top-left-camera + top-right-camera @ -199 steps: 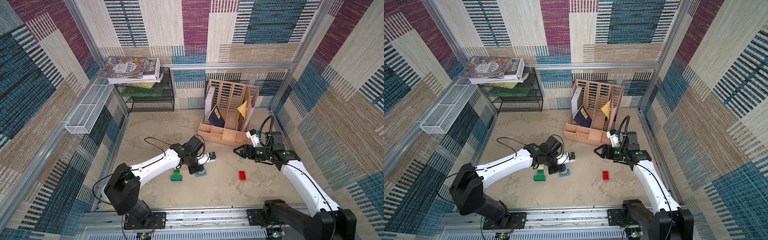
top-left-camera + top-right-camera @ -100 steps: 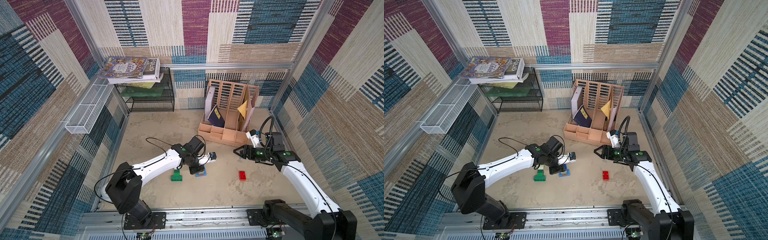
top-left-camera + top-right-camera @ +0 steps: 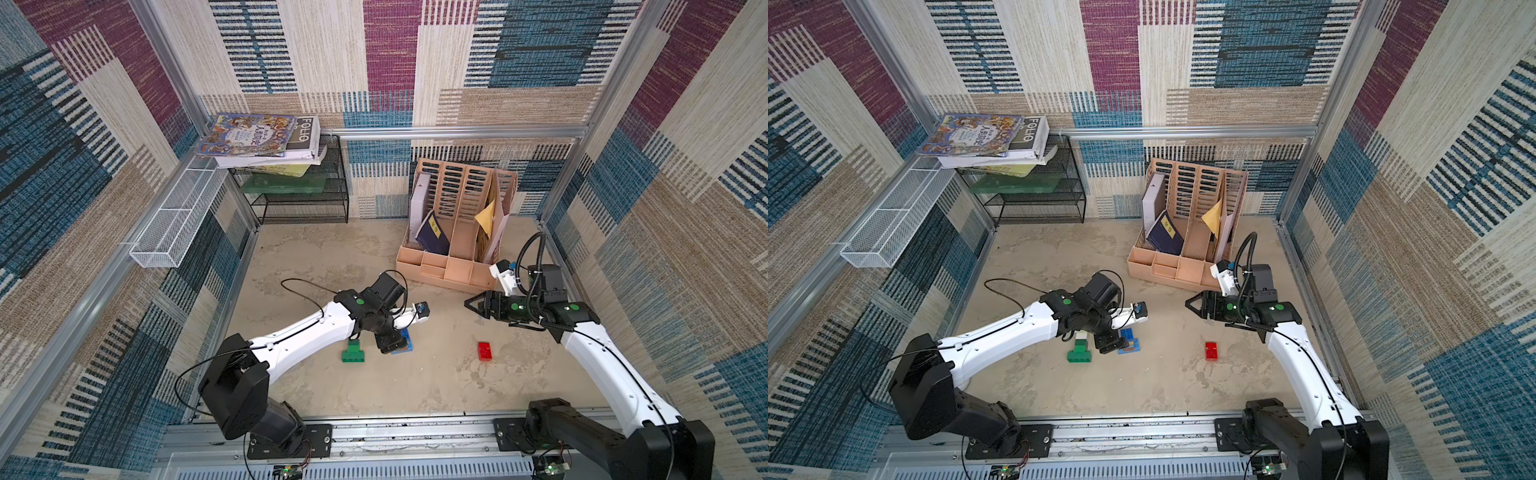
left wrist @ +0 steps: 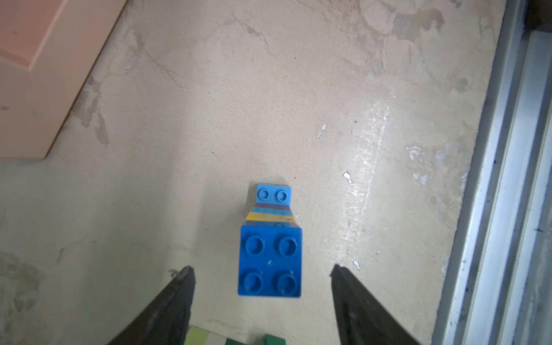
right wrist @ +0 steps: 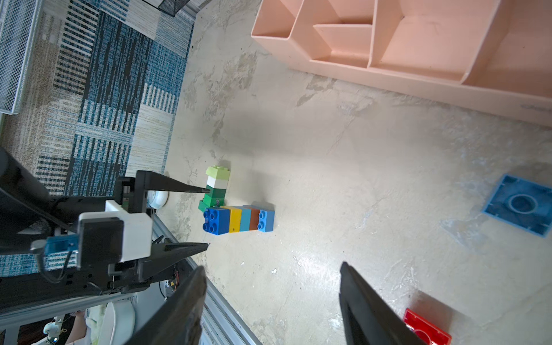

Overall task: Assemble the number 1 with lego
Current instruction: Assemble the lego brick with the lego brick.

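The left claw [image 4: 260, 267] is hanging low over the sandy floor [image 3: 332, 257], and its two black fingers [image 4: 170, 304] are spread wide, gripping nothing. A tower of lego [image 4: 270, 260] made of blue, yellow, pale blue and brown bricks is standing upright on the floor, partly between those fingers and not touching them. In both top views this tower is sitting in the lower middle of the frame. Just left of it a green stack [image 3: 353, 353] with cream and lime bricks is resting on the floor too. A red brick [image 3: 484, 351] is lying alone farther to the right. The right claw [image 3: 471, 308] is hovering right of the middle, near the peach file box [image 3: 449, 270], its fingers spread and holding nothing.
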Available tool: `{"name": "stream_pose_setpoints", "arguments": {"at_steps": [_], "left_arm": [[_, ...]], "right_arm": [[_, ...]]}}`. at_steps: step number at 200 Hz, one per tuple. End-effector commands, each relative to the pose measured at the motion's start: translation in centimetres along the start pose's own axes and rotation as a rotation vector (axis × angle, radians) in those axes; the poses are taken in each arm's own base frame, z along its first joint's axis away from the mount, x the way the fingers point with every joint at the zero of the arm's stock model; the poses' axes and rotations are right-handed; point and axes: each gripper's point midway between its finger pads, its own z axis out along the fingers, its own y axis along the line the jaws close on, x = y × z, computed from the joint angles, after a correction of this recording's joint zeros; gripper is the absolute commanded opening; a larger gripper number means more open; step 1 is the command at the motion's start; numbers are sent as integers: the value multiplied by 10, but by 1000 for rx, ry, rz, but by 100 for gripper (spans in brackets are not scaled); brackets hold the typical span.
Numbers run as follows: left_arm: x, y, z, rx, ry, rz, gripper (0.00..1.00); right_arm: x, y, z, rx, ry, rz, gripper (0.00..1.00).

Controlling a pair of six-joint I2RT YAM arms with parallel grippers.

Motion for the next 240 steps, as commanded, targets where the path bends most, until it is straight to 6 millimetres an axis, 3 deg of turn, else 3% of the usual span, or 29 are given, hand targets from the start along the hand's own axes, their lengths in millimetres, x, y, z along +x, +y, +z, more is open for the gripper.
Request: {"name": "stream_pose_setpoints", "arguments": {"at_steps": [1,15,33,65,94,143,240], "left_arm": [[-17,2,-22,-39,-103,-31,80],[-23,2,-39,-71,-203,-97,81],[-22,13,-54,-144,-306,-310,82],[18,41,-60,-297,-361,-802,76],[35,45,-56,-319,-419,-1028,74],[50,39,-48,-308,-377,-1102,71],[55,40,-47,-311,-366,-1110,71]], "right_arm": [[1,5,5,14,13,-57,72],[9,12,16,31,51,-100,71],[20,25,36,45,114,-145,70],[38,49,76,49,222,-207,68],[50,65,107,49,310,-259,65],[66,79,133,65,394,-317,57],[84,80,146,75,457,-327,47]]}}
